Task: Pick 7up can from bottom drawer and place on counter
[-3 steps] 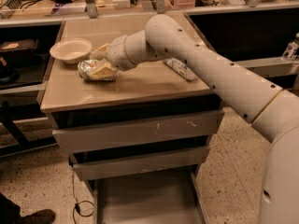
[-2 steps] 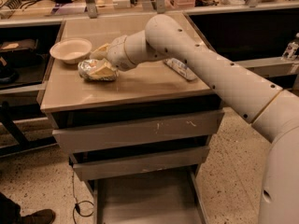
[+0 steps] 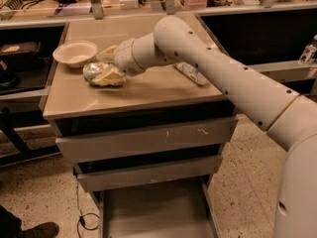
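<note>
Near the counter's (image 3: 148, 90) left edge, the 7up can (image 3: 92, 71) lies sideways, long axis left-right, at the gripper (image 3: 102, 67); I cannot tell its grip.

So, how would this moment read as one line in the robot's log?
claw: over counter, at 7up can | 7up can: on counter beside bowl | bottom drawer: open | stage: placing

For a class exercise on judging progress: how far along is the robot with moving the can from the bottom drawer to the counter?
Done: the bottom drawer stands open with no can on its visible floor, and the can appears to lie on the counter beside a bowl. In hand: the gripper is at the can, over the counter. Left: probably only clearing the arm away from the can.
</note>
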Available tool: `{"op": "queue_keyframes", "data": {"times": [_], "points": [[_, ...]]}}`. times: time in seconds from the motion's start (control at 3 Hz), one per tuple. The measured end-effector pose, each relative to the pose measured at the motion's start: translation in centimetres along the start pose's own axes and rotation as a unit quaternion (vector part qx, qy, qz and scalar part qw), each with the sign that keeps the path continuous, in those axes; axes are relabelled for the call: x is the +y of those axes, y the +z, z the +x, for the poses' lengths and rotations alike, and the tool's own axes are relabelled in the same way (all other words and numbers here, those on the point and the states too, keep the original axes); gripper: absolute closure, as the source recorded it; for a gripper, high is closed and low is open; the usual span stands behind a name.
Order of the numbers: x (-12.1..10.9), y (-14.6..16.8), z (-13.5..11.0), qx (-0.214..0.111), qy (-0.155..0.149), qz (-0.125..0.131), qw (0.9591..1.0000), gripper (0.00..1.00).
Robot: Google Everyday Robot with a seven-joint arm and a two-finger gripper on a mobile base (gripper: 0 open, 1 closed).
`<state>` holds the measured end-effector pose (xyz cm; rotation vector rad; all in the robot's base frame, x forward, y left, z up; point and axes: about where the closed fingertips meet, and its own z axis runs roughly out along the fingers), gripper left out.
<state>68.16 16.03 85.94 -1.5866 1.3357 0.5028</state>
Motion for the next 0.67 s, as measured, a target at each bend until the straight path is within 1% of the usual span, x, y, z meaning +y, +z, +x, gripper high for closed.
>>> {"op": "queue_keyframes", "data": {"times": [0.33, 0.67], "points": [[0.0, 0.01, 0.0, 0.0, 0.0, 0.0, 1.0, 0.0], [0.0, 0.01, 0.0, 0.0, 0.0, 0.0, 1.0, 0.0]]}}
